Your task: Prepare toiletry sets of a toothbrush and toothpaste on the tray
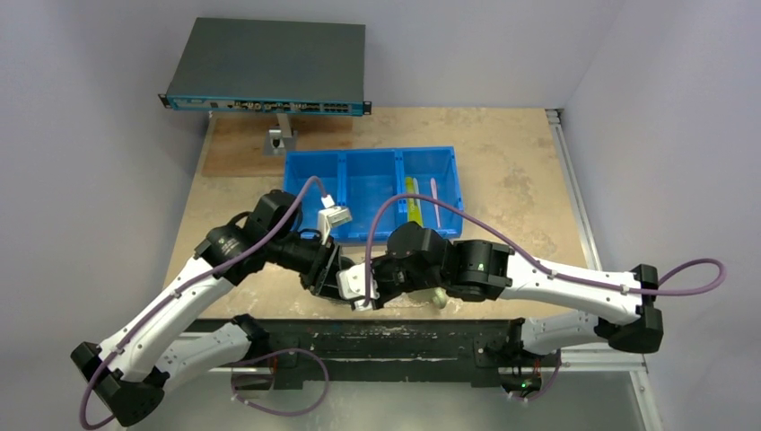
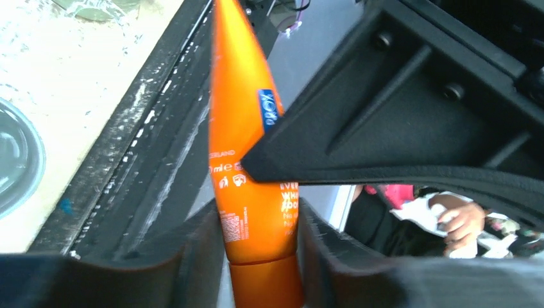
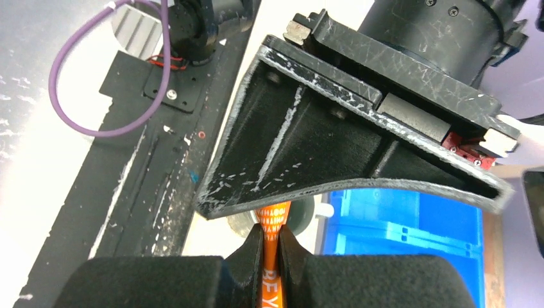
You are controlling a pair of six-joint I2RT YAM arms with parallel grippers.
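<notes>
The orange tube (image 2: pixel 240 96) hangs between both grippers over the table's near edge. My left gripper (image 2: pixel 255 215) is shut on its cap end. My right gripper (image 3: pixel 271 234) pinches the tube's (image 3: pixel 272 215) flat crimped end. In the top view the two grippers meet, left (image 1: pixel 345 283) against right (image 1: pixel 368 287), and hide the tube. The yellow-green tube (image 1: pixel 411 205) and a pinkish toothbrush (image 1: pixel 435 202) lie in the blue bin's right compartment. A glittery pebbled surface, likely the tray (image 2: pixel 58 45), shows at the left wrist view's top left. The second toothbrush is not in view.
The blue three-compartment bin (image 1: pixel 345 193) sits mid-table and also shows in the right wrist view (image 3: pixel 410 218). A pale mug (image 1: pixel 440 296) stands under the right arm, and a grey mug rim (image 2: pixel 13 160) is close by. A black base strip (image 1: pixel 377 337) runs along the near edge. A dark box (image 1: pixel 269 63) stands at the back.
</notes>
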